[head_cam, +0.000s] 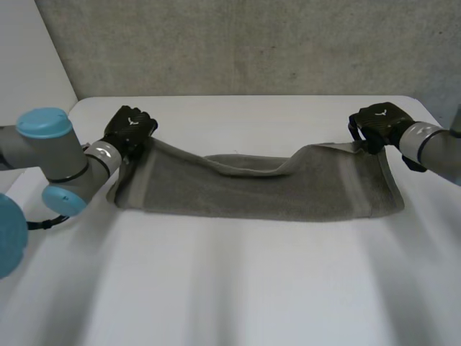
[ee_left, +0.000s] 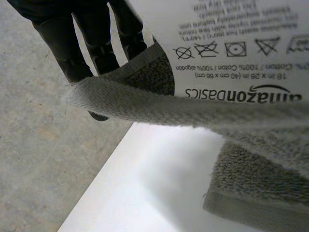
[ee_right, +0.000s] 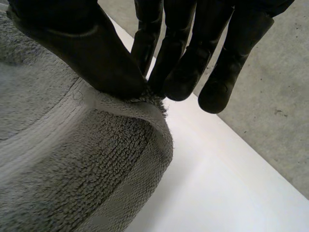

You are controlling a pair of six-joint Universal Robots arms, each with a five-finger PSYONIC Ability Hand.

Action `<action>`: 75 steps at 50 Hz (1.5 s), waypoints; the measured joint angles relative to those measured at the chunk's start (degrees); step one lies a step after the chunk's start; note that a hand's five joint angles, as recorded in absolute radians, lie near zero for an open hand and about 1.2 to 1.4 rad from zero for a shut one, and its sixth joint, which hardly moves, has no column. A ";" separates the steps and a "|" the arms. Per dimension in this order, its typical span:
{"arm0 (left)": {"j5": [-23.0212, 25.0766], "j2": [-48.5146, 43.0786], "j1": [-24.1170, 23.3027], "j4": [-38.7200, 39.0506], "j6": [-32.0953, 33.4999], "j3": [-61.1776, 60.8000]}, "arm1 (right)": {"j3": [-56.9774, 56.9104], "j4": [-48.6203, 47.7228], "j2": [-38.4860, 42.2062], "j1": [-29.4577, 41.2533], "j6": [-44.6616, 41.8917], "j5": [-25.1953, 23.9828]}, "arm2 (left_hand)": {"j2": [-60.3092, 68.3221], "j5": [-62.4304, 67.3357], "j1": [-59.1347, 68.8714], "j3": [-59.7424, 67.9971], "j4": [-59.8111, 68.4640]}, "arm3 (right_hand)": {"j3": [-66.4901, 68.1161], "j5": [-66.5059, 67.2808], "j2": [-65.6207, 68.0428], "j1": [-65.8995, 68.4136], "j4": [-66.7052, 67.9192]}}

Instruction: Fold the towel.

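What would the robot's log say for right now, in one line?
left hand: pinches far left corner of towel, raised | right hand: pinches far right corner, raised | towel: middle sags, near edge on table

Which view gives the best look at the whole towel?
The head view: the towel lies across the table, its far corners held up by the left hand and right hand. The left wrist view shows one corner and its care label; the right wrist view, a corner pinched in that hand.
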 measured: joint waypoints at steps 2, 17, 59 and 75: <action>-0.02 -1.84 -0.11 -0.02 0.04 2.14 | -1.68 -0.85 1.81 0.40 -0.04 0.95 | 0.00 0.00 0.00 0.01 0.00 | 0.00 0.00 0.00 0.00 0.00; -7.35 -5.08 -1.64 -0.42 1.02 5.21 | -10.81 -1.80 8.50 1.96 -0.29 8.11 | -64.67 -64.62 -63.25 -65.26 -64.19 | -62.60 -62.82 -60.80 -61.11 -62.11; -5.22 27.85 5.79 8.33 2.05 -41.96 | 44.99 -15.83 -20.03 -3.18 -4.50 6.65 | -64.66 -64.62 -63.24 -65.44 -64.19 | -62.57 -62.70 -60.79 -61.42 -62.11; -5.57 16.02 4.02 10.27 0.50 -24.59 | 47.67 -20.73 -18.76 -3.08 -4.28 6.77 | -64.66 -64.62 -63.24 -65.44 -64.19 | -62.57 -62.70 -60.79 -61.41 -62.11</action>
